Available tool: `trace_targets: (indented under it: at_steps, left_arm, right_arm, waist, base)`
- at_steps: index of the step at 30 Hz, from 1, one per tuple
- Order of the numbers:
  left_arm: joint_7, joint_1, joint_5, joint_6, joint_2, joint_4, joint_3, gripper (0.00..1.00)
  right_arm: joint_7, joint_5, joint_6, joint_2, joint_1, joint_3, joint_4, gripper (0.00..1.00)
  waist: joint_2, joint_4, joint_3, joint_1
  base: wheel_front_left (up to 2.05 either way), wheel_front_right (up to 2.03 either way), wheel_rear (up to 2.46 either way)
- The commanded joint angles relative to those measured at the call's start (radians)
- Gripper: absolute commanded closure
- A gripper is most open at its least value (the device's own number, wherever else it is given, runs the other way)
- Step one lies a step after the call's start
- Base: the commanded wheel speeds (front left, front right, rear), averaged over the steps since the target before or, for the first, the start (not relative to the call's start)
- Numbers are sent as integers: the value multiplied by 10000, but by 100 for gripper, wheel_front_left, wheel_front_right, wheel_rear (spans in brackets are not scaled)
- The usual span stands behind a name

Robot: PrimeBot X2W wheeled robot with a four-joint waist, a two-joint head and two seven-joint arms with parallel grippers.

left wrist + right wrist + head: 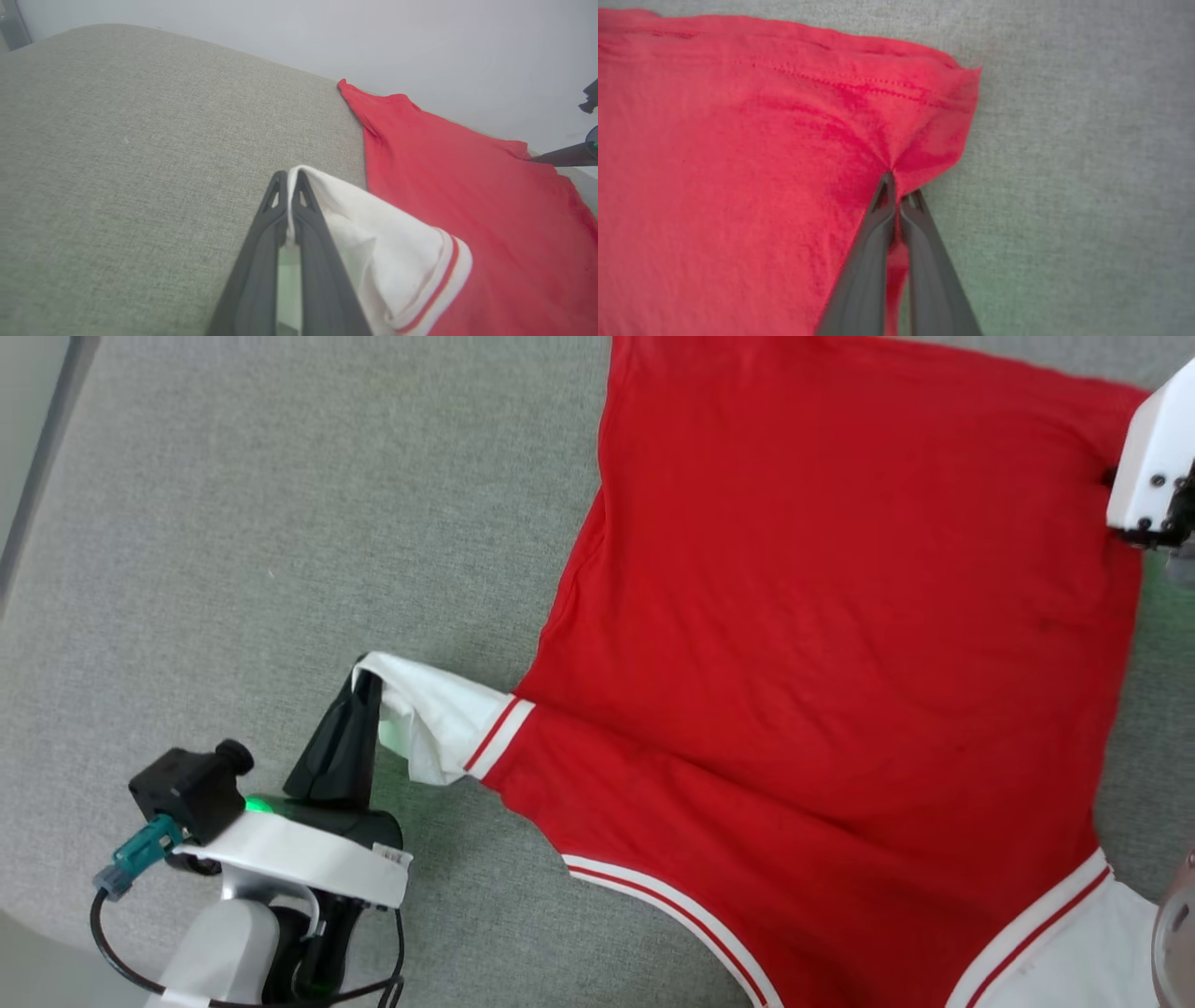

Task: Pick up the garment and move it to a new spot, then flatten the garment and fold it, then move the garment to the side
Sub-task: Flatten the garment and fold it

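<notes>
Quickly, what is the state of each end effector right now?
Left end effector: closed on the white sleeve of the garment.
Right end effector: closed on its red edge.

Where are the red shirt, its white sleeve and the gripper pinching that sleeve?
shirt [822, 616], head view, middle of the red body
sleeve [434, 723], head view, the crumpled white cloth
left gripper [288, 179], left wrist view, between its fingertips on the sleeve edge
</notes>
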Motion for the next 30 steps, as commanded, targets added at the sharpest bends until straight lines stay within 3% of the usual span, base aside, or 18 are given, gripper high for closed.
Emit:
trace_targets:
  at_steps: [1,7,12,19,25,30]
  left_arm:
    - [-49,178,8,10,32,89,2,100]
    - [99,647,-15,246,166,203,33,100]
    - [333,1243,-91,614,313,119,135,100]
    - [776,2173,-238,1136,559,60,304,100]
    - [1204,2837,-317,1504,748,-147,351,100]
    - [1504,3240,-427,1674,812,-211,303,100]
  right_arm:
    - [-90,93,-7,-106,321,165,-50,100]
    - [-258,930,-7,-702,1022,1276,-864,100]
    - [-72,2006,-7,-1305,2583,2137,-2133,100]
    - [352,3182,-7,-1728,5695,2071,-4555,100]
    - [573,3653,-5,-1390,8820,1332,-6735,100]
    - [373,3777,-6,-421,11064,701,-7797,100]
  waist:
    - [0,-104,-383,0]
    - [0,-500,-1444,0]
    - [0,-1034,-2345,0]
    - [0,-1845,-3375,0]
    - [0,-2288,-3989,0]
    - [0,-2568,-4242,0]
  base:
    - [0,0,0]
    - [0,0,0]
    - [0,0,0]
    - [0,0,0]
    - [0,0,0]
    - [0,0,0]
